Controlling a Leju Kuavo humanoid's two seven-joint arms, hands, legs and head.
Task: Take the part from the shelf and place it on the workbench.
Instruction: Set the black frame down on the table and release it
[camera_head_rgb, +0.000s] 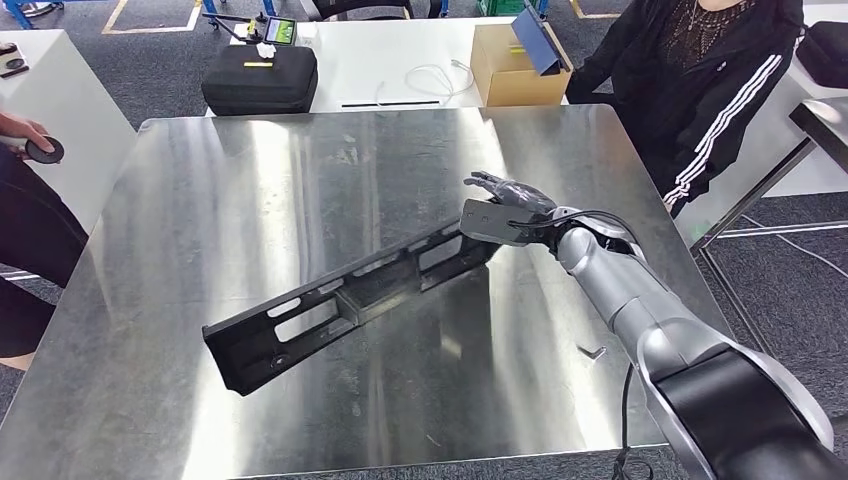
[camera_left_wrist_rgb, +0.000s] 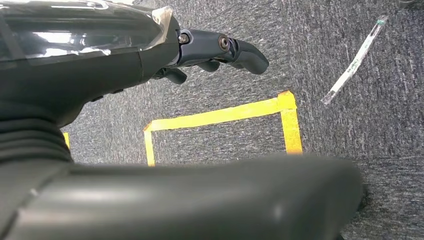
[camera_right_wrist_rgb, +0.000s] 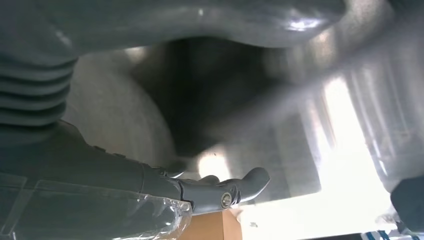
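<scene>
Right robot hand (camera_head_rgb: 508, 205) outstretched over the part's (camera_head_rgb: 345, 300) end.

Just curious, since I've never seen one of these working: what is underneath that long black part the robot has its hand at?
Under the long black part lies the shiny metal workbench. The right hand is open at one end. The part's own body covers the surface below, so whether it rests there cannot be told.

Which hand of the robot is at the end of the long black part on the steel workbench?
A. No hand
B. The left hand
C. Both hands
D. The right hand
D: the right hand is at one end of the long black part over the workbench; the left hand hangs above the floor.
</scene>
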